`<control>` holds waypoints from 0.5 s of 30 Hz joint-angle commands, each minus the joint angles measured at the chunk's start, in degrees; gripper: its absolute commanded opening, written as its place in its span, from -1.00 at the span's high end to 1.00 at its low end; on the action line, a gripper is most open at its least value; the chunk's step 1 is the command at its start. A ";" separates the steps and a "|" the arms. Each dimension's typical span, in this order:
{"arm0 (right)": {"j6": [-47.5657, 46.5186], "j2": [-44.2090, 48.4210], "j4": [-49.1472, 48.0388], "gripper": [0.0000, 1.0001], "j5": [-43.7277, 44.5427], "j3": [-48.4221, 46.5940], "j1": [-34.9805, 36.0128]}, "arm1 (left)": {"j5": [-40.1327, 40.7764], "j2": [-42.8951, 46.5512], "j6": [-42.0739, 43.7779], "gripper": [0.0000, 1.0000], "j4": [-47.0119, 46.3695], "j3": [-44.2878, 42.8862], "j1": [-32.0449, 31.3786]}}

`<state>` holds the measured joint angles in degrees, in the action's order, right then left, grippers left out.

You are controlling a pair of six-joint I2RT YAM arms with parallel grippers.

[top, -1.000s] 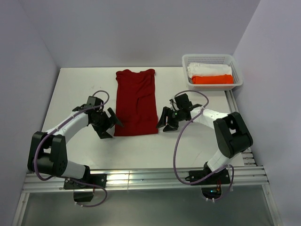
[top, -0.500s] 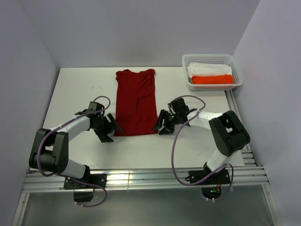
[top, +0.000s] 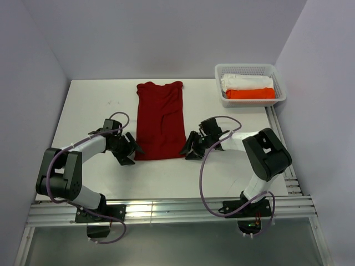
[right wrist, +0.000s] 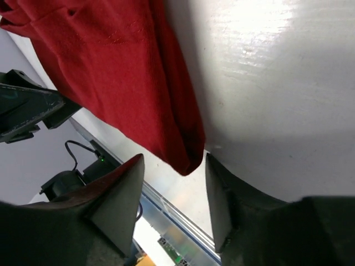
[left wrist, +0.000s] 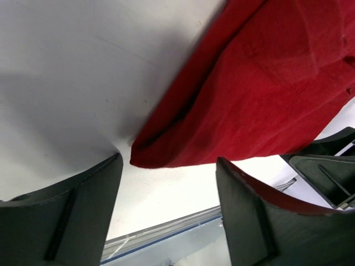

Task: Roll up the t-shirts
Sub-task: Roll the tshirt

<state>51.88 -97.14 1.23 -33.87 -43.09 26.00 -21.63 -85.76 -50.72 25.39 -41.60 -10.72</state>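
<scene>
The flat white table (top: pixel 100 105) carries a dark crimson cloth t-shirt (top: pixel 161 119) at its middle. The shirt is folded into a long narrow strip, neck end at the far side, hem end at the near side. A white plastic mesh basket (top: pixel 252 102) sits at the far right corner, well apart from it, holding a folded white cloth bundle (top: pixel 244 81) and a bright orange cloth bundle (top: pixel 250 93). The left gripper (top: pixel 132 151) is low at the strip's near left corner, fingers spread with the corner between them — not pinched. The right gripper (top: pixel 190 148) stands likewise at the near right corner — jaws apart around the cloth's tip.
</scene>
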 commanded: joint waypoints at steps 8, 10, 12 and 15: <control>0.77 -2.52 -1.06 0.15 2.14 -1.82 0.46 | 3.17 -3.80 0.80 -0.27 -3.32 -0.67 0.79; 0.60 -2.87 -1.06 0.17 2.14 -2.26 0.37 | 3.35 -3.80 0.36 -0.18 -4.11 -0.32 0.88; 0.51 -3.14 -0.97 0.20 2.22 -2.87 0.37 | 2.91 -3.54 -0.17 -0.15 -5.51 0.56 1.05; 0.24 -3.40 -0.45 0.26 2.31 -3.49 0.37 | 3.17 -3.54 -0.08 -0.01 -5.79 1.09 1.14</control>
<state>52.86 -99.74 0.82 -33.32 -44.49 26.02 -21.76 -88.03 -51.09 21.85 -41.78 -9.93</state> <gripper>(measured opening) 0.379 0.512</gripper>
